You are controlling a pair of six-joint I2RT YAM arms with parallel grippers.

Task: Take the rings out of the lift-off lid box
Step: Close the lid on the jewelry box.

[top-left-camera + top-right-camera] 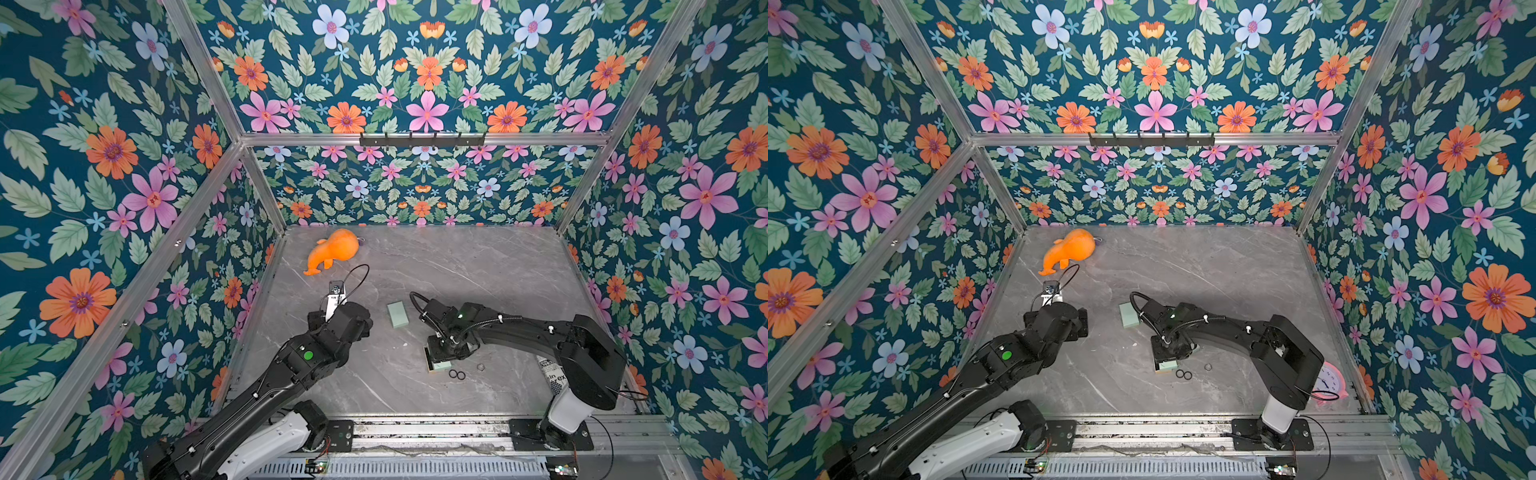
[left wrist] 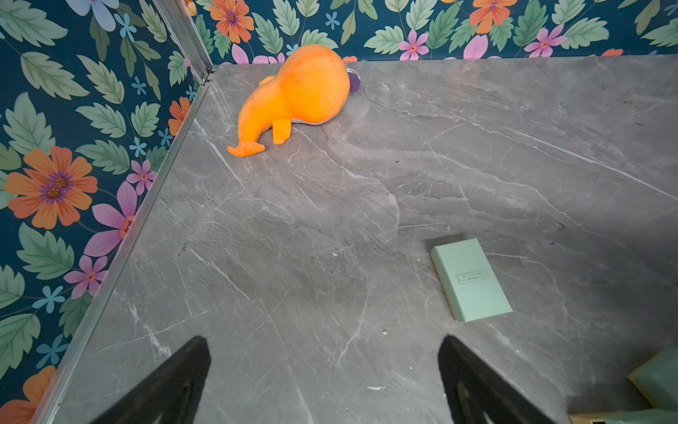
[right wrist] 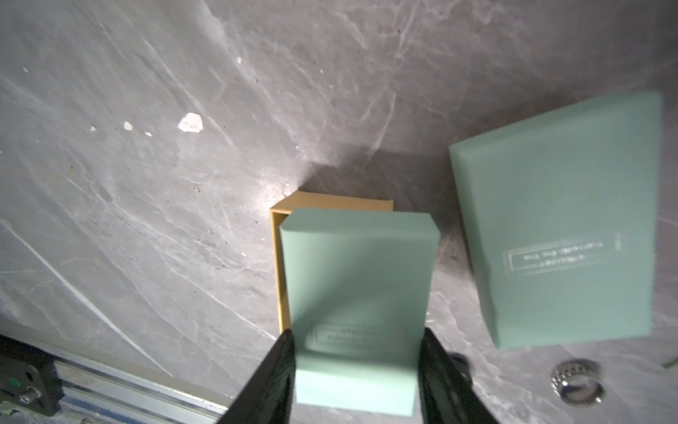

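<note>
We see the right gripper (image 3: 356, 332) closed at a middling width on the mint-green box (image 3: 357, 279), its jaws pressing 2 opposite sides. A tan inner wall shows along one edge, and we cannot tell what is inside. The matching lid (image 1: 398, 314) lies flat on the grey counter (image 1: 478, 270), at 11 o'clock from the box and apart from it. At 3 o'clock, just beside the box, 2 thin black rings (image 1: 457, 374) lie touching each other. A silvery ring (image 1: 481, 367), studded in the right wrist view, sits near them at 2 o'clock. The left gripper (image 2: 323, 385) stands wide above the counter.
</note>
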